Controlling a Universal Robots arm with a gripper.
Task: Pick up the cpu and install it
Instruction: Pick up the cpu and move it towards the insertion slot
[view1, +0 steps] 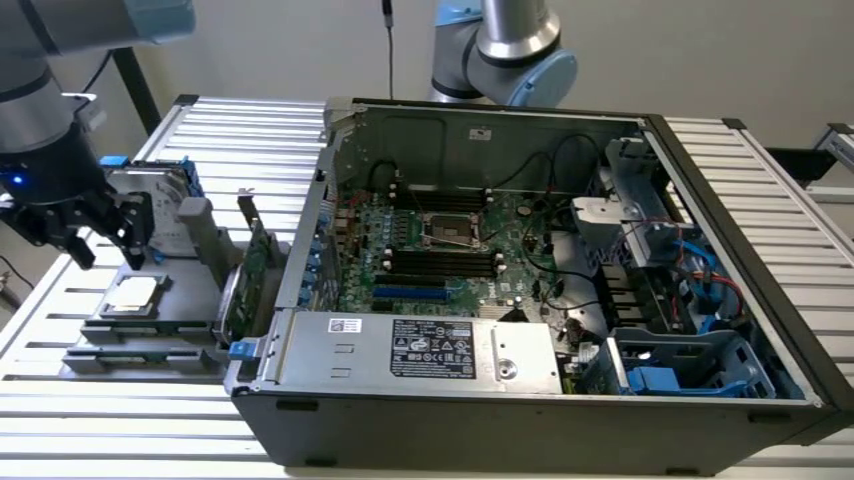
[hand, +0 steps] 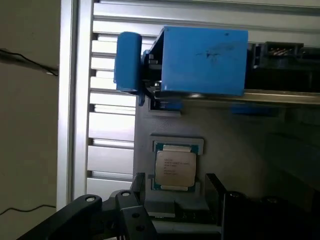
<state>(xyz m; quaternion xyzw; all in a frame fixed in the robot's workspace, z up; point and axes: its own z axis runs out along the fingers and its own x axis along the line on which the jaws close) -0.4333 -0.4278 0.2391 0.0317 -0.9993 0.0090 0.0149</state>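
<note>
The cpu (view1: 134, 295) lies flat, metal top up, in a grey holder (view1: 147, 328) on the table, at about nine o'clock from the open computer case (view1: 534, 425) in the exterior view. The gripper (view1: 107, 252) hangs just above it, at about eleven o'clock from the chip, jaws spread wide and holding nothing.

The wrist view looks straight down on the cpu (hand: 175, 167): a silvery square with a green rim, seated in a shallow recess of the holder (hand: 240, 150). The gripper (hand: 176, 186) shows its two dark fingers standing one on each side of the chip, apart from it. Beyond the chip is a blue rail (hand: 205, 60) of the hard drive. Printed lines cross the chip's top, too small to read.

The exterior view adds the rest. The hard drive (view1: 144, 195) stands at twelve o'clock from the chip, and a green card (view1: 254, 275) stands upright at three o'clock, between holder and case. Inside the case lies the green board (view1: 514, 215) with its bare socket (view1: 451, 230) near the middle, and at six o'clock from that a silver power unit (view1: 427, 348) bearing a dark label, its writing unreadable. A second arm (view1: 514, 50) rises at twelve o'clock behind the case.

The table (view1: 254, 125) is made of ribbed aluminium slats; the wall (view1: 294, 50) behind is plain and pale.
</note>
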